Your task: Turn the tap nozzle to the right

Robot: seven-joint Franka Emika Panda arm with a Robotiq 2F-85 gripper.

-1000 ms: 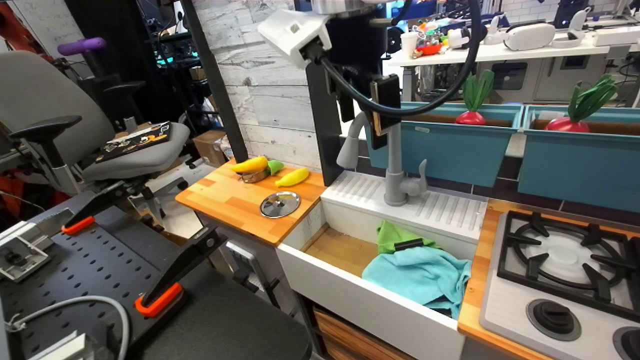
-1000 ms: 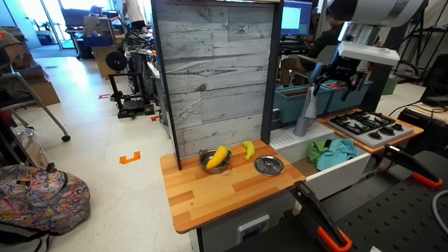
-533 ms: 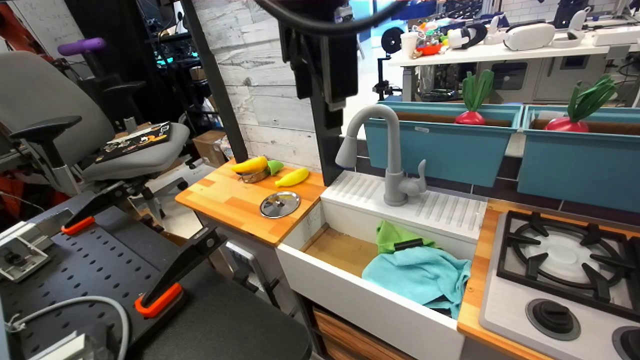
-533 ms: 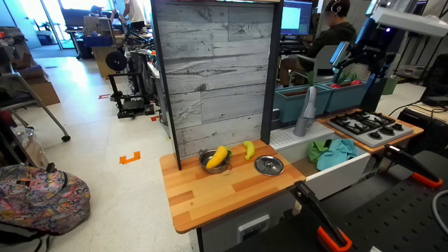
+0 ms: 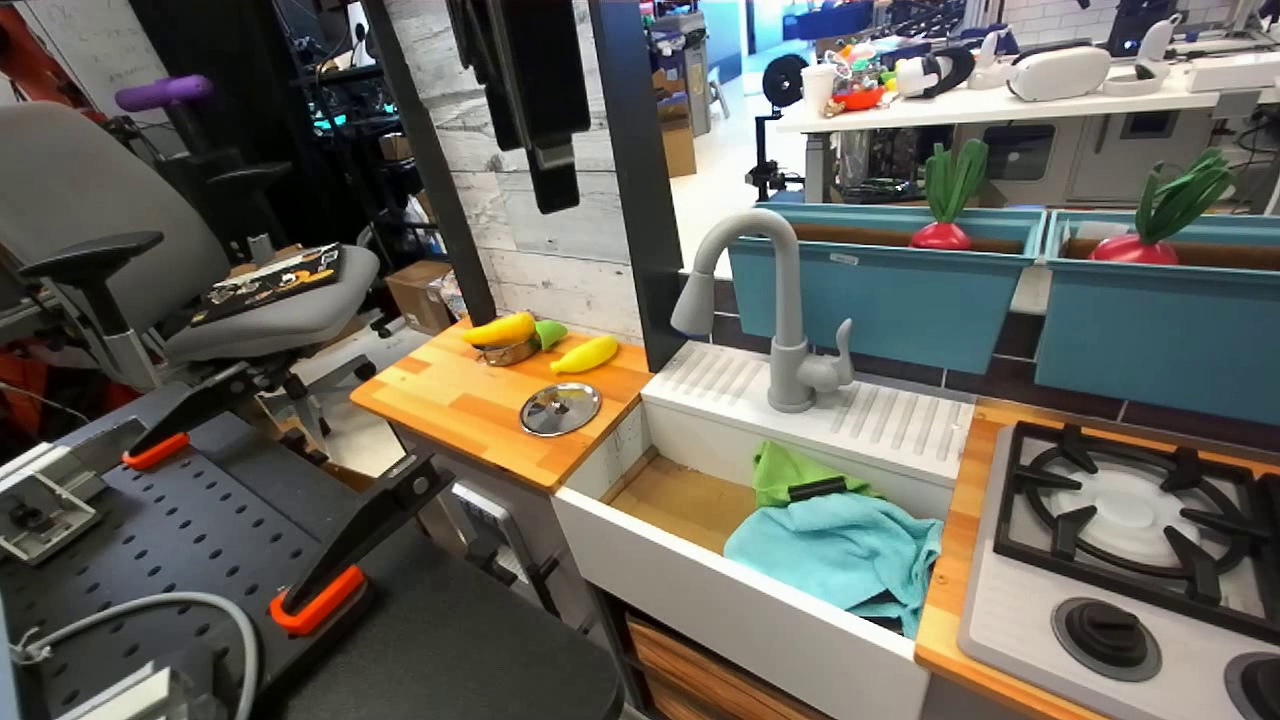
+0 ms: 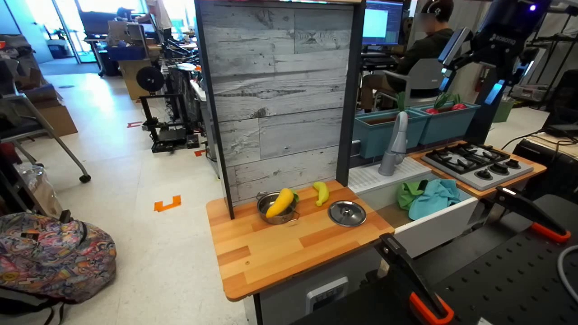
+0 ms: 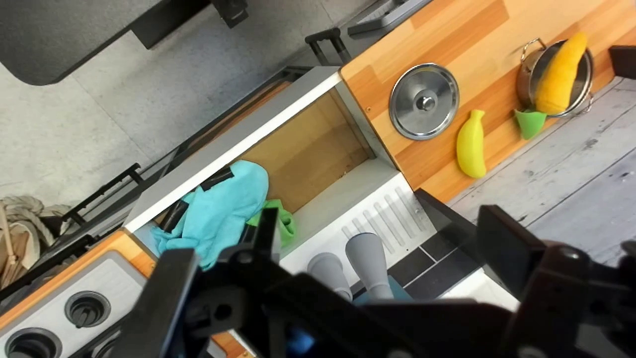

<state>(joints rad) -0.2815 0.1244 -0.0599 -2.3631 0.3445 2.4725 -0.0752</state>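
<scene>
The tap nozzle is a tall grey gooseneck spout (image 5: pixel 788 290) on the white ribbed ledge behind the sink; it also shows in an exterior view (image 6: pixel 397 140). In an exterior view its flared head hangs on the left side, over the ribbed ledge, and the small lever is at the right of its base. My gripper (image 6: pixel 469 88) is open and empty, above and apart from the spout; its dark fingers also hang at the top of an exterior view (image 5: pixel 555 185). In the wrist view the spout head (image 7: pixel 368 256) shows between the spread fingers (image 7: pixel 385 237), beyond them; its top is hidden.
The sink (image 5: pixel 720 610) holds blue (image 5: pixel 840 545) and green cloths. A stove (image 5: pixel 1110 590) stands on one side. A wooden counter (image 6: pixel 280 257) holds a pot (image 6: pixel 275 219), lid (image 6: pixel 347 213) and toy banana (image 6: pixel 321 194). Teal planters (image 5: pixel 880 300) and a plank wall (image 6: pixel 280 90) stand behind.
My gripper was at the top of the spout one second ago. It has since risen and backed away from it, and stays open. The spout looks almost unchanged.
</scene>
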